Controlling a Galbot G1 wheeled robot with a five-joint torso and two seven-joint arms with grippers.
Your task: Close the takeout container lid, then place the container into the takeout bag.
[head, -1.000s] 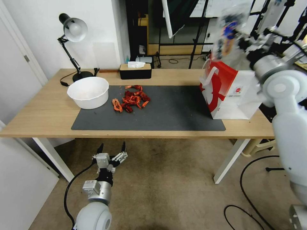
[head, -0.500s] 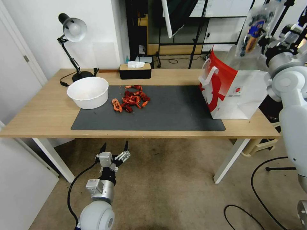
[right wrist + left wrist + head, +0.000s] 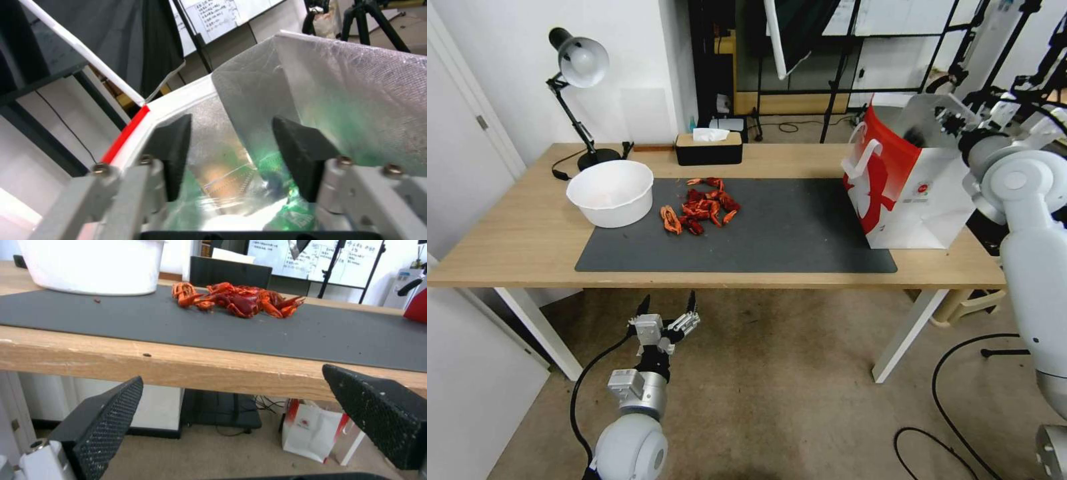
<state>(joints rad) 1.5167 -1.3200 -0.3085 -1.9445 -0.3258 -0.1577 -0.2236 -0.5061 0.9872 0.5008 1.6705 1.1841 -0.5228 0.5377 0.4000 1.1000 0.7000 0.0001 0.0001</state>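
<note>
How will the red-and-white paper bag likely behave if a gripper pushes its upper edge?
The takeout bag is tall, thin-walled paper, so it probably flexes first. Standing near the table edge, it might slide or tip.

Wooden table [image 3: 514, 247] bears mat [image 3: 800, 233], bowl [image 3: 610, 192], takeout bag [image 3: 917, 200].

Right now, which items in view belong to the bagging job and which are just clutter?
Job items:
- takeout bag, at the table's right end
- right end effector, open, at the bag's mouth over the silvery lining
- left end effector, open, parked below the table's front edge

Clutter:
- white bowl
- crayfish pile
- black tissue box
- desk lamp
- grey mat
</note>
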